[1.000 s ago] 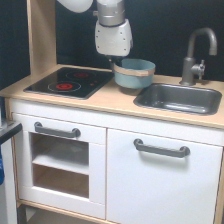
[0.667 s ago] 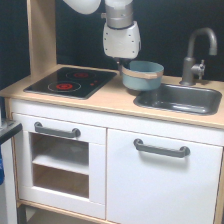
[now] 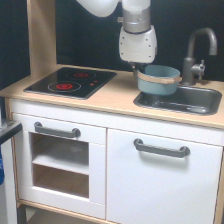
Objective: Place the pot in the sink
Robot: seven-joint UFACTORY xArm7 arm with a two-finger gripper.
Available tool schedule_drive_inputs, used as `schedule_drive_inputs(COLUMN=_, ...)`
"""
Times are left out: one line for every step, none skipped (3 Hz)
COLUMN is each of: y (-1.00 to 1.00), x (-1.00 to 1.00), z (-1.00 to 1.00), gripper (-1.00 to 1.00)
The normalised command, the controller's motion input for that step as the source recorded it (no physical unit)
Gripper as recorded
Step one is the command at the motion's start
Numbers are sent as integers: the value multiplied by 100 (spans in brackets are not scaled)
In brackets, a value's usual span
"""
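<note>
Exterior view: our jaws [image 3: 138, 70] are hidden behind the white wrist, so we cannot tell their opening, though they meet the pot [image 3: 158, 80] at its 10 o'clock rim. We see the pot over the sink [image 3: 200, 100], above its 9 o'clock end

Blue-grey pot [image 3: 158, 80] with tan band, dark grey sink [image 3: 179, 100], black red-ringed stovetop [image 3: 71, 82].
</note>
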Motion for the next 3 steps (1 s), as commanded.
schedule_drive_inputs(y=23, x=79, z=-72, gripper=-100)
schedule_drive_inputs(y=18, x=13, z=-49, gripper=-72)
schedule_drive_inputs(y=9, x=18, z=-40, gripper=-61)
